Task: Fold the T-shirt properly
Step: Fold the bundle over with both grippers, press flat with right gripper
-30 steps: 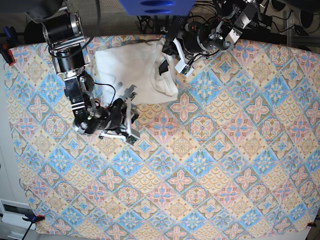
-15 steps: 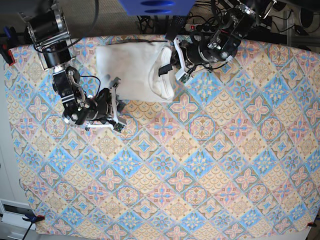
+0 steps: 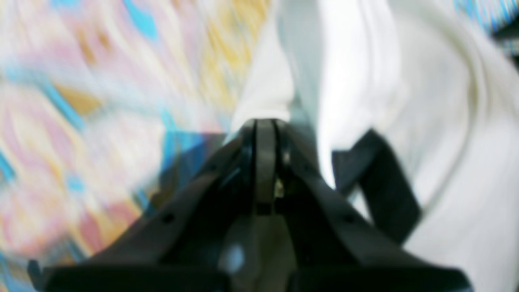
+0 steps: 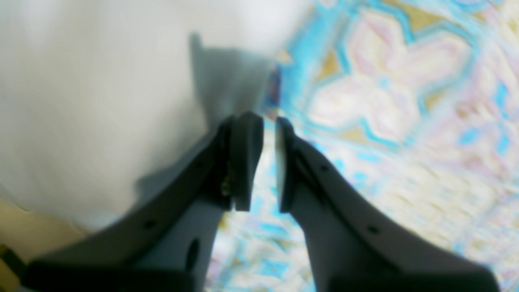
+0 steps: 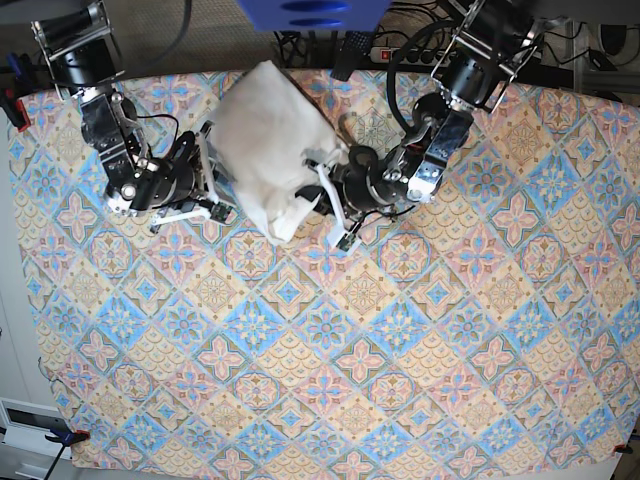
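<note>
The white T-shirt lies as a folded bundle, turned at an angle, near the table's far edge. My left gripper is at the bundle's near right corner. In the left wrist view its tips are pressed together with white cloth running from them, and the black neck tag is just to the right. My right gripper stands at the bundle's left edge. Its fingers are slightly apart with only tablecloth showing between them, and the shirt is beside them. Both wrist views are blurred.
A patterned blue, orange and pink cloth covers the whole table. A blue object hangs over the far edge, with cables and a power strip behind it. A clamp grips the near left corner.
The shirt has swung round and slid toward the table's middle, together with my left gripper. My right gripper has moved back and left to the shirt's left edge.
</note>
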Controlling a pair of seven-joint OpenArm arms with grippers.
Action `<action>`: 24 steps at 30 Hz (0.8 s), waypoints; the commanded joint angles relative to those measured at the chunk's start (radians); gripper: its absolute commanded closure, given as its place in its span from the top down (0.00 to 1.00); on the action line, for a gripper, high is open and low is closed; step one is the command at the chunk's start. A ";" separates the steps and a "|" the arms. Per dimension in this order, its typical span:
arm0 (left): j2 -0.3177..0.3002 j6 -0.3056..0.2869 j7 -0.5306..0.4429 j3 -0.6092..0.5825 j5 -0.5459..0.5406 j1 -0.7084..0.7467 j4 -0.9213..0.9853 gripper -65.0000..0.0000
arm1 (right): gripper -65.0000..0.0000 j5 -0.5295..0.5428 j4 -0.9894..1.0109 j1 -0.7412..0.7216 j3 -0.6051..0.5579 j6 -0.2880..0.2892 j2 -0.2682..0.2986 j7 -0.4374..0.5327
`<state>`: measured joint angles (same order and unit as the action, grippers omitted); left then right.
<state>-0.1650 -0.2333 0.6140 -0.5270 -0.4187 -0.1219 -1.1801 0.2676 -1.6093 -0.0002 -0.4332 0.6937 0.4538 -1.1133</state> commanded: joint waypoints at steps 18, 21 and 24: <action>0.009 0.094 -0.073 0.209 0.016 -0.083 -0.129 0.00 | 0.14 0.046 -0.352 0.214 0.107 0.004 -0.091 0.019; -0.009 0.094 -0.069 0.267 0.017 -0.049 -0.189 0.00 | 0.14 0.046 -0.349 0.185 0.050 0.004 -0.155 0.019; -0.026 0.096 -0.069 0.344 0.017 0.024 -0.278 0.00 | 0.14 0.046 -0.343 0.159 0.007 0.004 -0.223 0.019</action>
<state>-0.1852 -0.1295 0.5549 -0.1848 -0.3977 -0.0914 -1.4448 0.3000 -1.9381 0.1703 -0.4282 0.6960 0.2321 -1.1103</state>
